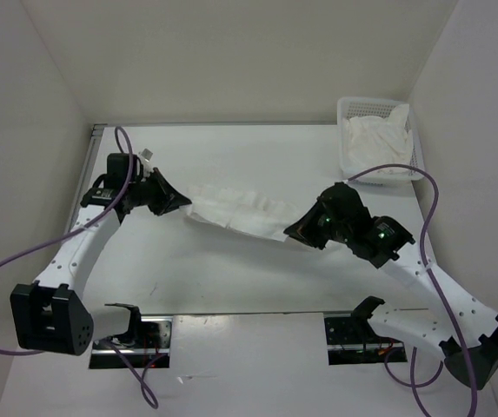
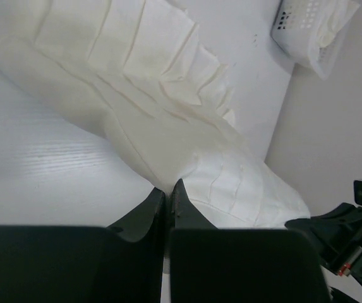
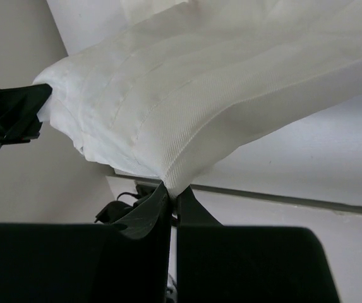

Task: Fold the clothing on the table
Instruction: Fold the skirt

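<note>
The clothing (image 1: 244, 211) is a thin white garment, bunched into a long pleated band stretched between both arms over the table (image 1: 231, 278). My left gripper (image 1: 182, 205) is shut on its left end. In the left wrist view the cloth (image 2: 168, 107) fans out from the pinched jaws of that gripper (image 2: 168, 187). My right gripper (image 1: 294, 233) is shut on the right end. The right wrist view shows ribbed fabric (image 3: 187, 95) rising from this gripper's closed jaws (image 3: 171, 192), lifted off the tabletop.
A white mesh basket (image 1: 349, 109) holding a white cloth heap (image 1: 377, 139) stands at the back right corner. White walls close in the table on the left, back and right. Purple cables loop from both arms.
</note>
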`<action>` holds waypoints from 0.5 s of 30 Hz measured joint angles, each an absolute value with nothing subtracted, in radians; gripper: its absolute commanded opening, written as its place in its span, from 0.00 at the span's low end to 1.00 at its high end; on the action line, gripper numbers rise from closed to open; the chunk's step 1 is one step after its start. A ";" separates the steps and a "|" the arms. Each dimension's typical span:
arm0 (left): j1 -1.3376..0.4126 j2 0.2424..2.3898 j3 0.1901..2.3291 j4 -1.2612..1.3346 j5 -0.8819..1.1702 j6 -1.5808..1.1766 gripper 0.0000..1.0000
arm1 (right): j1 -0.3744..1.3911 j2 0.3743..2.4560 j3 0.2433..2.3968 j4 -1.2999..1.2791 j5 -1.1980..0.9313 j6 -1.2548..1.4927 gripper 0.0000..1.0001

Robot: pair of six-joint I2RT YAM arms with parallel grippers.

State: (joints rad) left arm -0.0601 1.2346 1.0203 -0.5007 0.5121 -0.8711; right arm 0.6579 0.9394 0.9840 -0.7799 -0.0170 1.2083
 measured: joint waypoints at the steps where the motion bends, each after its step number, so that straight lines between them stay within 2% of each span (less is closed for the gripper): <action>1: -0.071 1.237 1.022 -0.501 0.490 -0.861 0.00 | 0.658 0.938 0.981 -0.774 -0.012 1.203 0.00; 15: -0.214 1.288 1.017 -0.492 0.281 -0.833 0.00 | 0.657 0.925 0.850 -0.762 0.041 1.184 0.00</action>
